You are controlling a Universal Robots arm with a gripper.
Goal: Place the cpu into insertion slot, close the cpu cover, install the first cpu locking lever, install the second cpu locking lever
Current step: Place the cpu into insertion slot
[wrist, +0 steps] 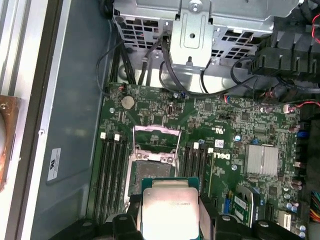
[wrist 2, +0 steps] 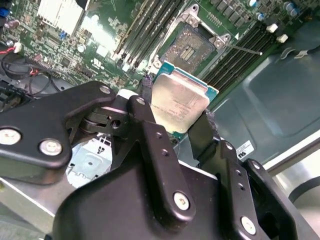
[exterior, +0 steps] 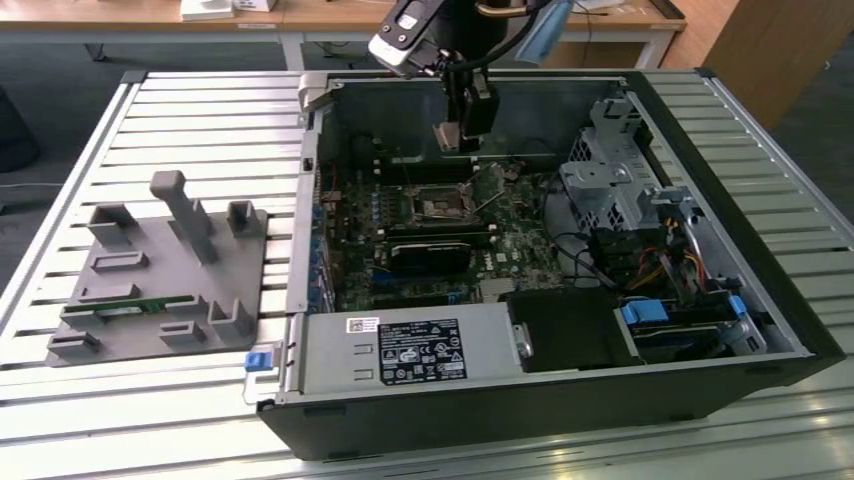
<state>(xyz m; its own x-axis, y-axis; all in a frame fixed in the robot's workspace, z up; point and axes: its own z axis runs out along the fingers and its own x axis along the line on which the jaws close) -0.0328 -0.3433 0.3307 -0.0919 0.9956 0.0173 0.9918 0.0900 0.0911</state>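
— Where is the cpu right now?

— In my grasp. My gripper (wrist 2: 176,114) is closed on the cpu (wrist 2: 179,102), a finger pressing on each of two opposite edges. In both wrist views its dull silver top faces the camera.

— And relative to the socket?

— I'm holding it in the air inside the open computer case (exterior: 534,400), over the green motherboard (wrist: 220,115). The insertion slot (wrist: 151,172) is close by but apart from the chip — nothing touches it.

— Is the socket ready?

— The cpu cover (wrist: 156,128) is swung up off the slot, so the dark contact field is exposed inside its shiny rim. A thin metal lever (wrist 2: 245,49) juts out beside the socket, unlatched. Long black memory slots (wrist: 112,175) run along both sides.

— What else is around?

— The case lies on its side on a slatted metal surface (exterior: 200,110). On the exterior view's left sits a grey fixture (exterior: 147,290) with upright posts, well apart from my arm.
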